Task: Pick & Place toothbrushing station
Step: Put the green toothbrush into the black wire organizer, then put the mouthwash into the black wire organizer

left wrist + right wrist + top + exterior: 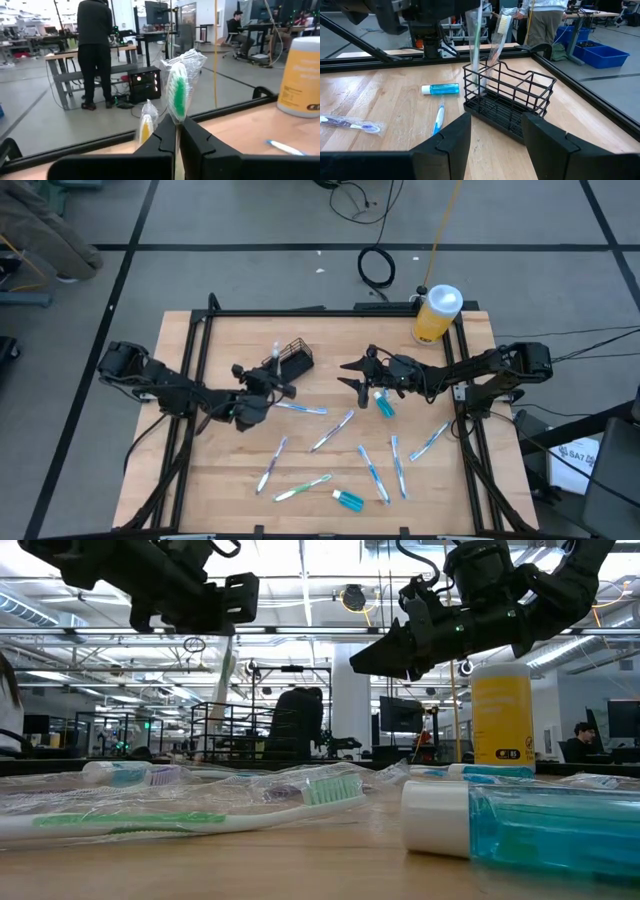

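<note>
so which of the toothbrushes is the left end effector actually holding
The wrapped green-bristled toothbrush, pinched upright in the left end effector at the caddy. Another wrapped brush stands in the caddy; the rest lie flat on the table.

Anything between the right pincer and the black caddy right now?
Nothing: in the high view, bare wood separates the right pincer from the caddy.

two dark jointed arms with black cabling and angular black tool fingers.
</note>
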`<state>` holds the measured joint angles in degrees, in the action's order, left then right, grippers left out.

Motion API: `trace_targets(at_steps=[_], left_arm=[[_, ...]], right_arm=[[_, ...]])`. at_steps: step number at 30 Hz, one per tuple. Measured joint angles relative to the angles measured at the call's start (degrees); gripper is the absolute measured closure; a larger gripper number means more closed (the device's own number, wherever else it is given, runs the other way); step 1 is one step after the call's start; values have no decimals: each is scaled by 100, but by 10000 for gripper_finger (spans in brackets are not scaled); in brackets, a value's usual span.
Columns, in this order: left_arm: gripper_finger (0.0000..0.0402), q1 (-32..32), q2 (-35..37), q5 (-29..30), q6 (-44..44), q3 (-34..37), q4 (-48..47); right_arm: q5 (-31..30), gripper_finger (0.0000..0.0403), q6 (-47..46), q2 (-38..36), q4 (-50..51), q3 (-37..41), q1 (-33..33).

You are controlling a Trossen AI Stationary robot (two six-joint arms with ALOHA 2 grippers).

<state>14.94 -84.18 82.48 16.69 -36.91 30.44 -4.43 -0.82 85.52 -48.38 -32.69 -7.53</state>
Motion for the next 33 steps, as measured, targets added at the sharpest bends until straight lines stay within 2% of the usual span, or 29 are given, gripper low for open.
trace_targets(at_steps=[5,9,12,20,28,33], left_arm=[[393,-194,1,-218,1093,0,-897],[398,-399,0,-777,2276,0,-1904],[387,-510,0,-1034,2696,0,-2242],[347,-564,0,-1551,1774,0,-2246],[303,-465,0,-1497,1153,0,-2162],[284,-190,229,-1003,546,-2,-1849]], right_arm=[[0,232,0,0,0,-1,0],[0,232,0,0,0,0,0],[-2,232,0,0,-2,0,0],[-2,232,0,0,-2,0,2],[-1,232,0,0,-2,0,0],[-1,232,0,0,26,0,1]])
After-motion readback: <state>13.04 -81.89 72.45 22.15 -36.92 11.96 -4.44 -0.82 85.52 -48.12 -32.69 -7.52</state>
